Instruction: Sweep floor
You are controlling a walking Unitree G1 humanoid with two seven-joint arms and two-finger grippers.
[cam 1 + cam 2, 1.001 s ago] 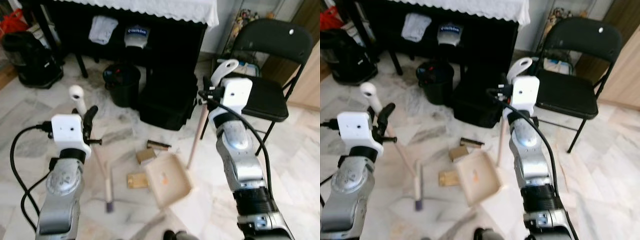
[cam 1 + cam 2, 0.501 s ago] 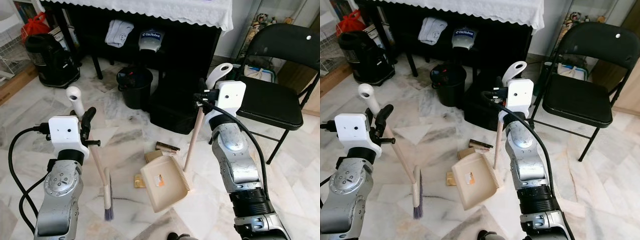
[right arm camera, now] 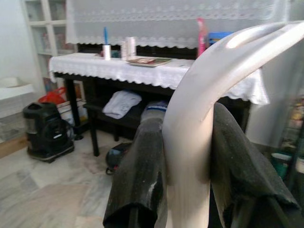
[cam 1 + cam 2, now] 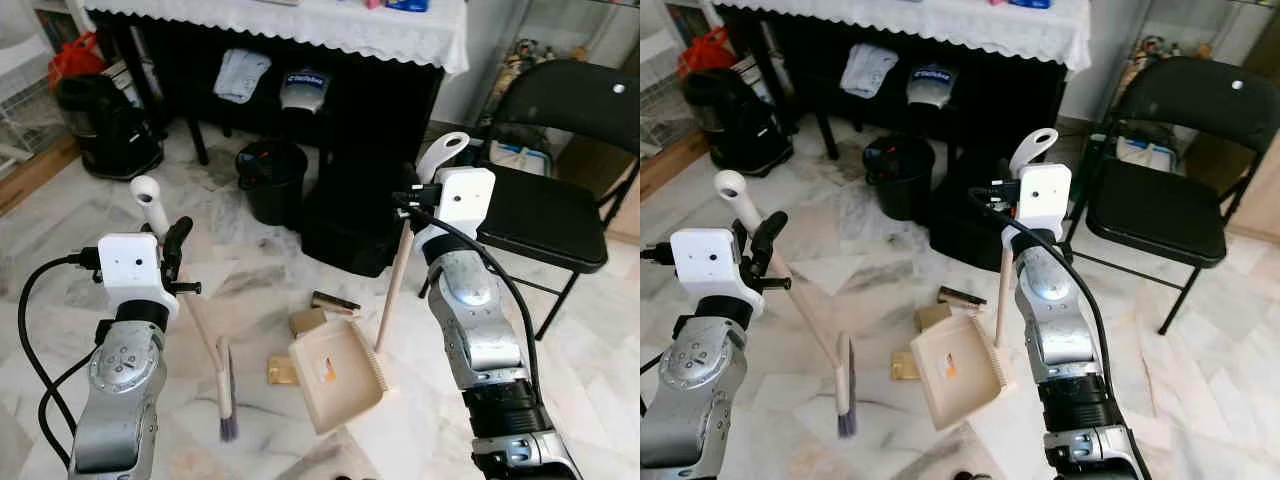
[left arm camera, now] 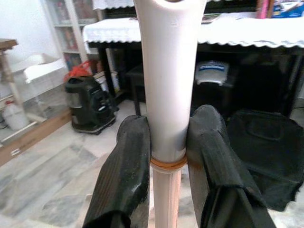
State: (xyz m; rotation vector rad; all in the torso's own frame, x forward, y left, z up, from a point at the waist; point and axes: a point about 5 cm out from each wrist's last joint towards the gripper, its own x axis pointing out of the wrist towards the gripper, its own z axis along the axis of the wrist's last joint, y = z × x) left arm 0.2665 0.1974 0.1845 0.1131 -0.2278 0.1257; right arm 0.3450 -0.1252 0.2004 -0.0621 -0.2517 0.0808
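Note:
My left gripper (image 4: 172, 245) is shut on the pale handle of a small broom (image 4: 205, 340); its purple-tipped head (image 4: 227, 390) rests on the marble floor (image 4: 90, 220). In the left wrist view both fingers (image 5: 126, 175) clamp the white handle (image 5: 167, 85). My right gripper (image 4: 412, 195) is shut on the long handle (image 4: 392, 285) of a beige dustpan (image 4: 335, 375), which sits tilted on the floor. Debris lies by the pan: a tan block (image 4: 308, 321), a flat brown piece (image 4: 282, 370) and a dark stick (image 4: 335, 301).
A black table with a white lace cloth (image 4: 300, 20) stands ahead, with a black bin (image 4: 272, 180) and a black bag (image 4: 350, 225) beneath it. A black folding chair (image 4: 555, 200) is at the right. A dark appliance (image 4: 105, 125) stands at the left.
The camera has shifted a little. The broom head has moved slightly toward the dustpan, and the dustpan has shifted a bit to the right. Both grips are unchanged.

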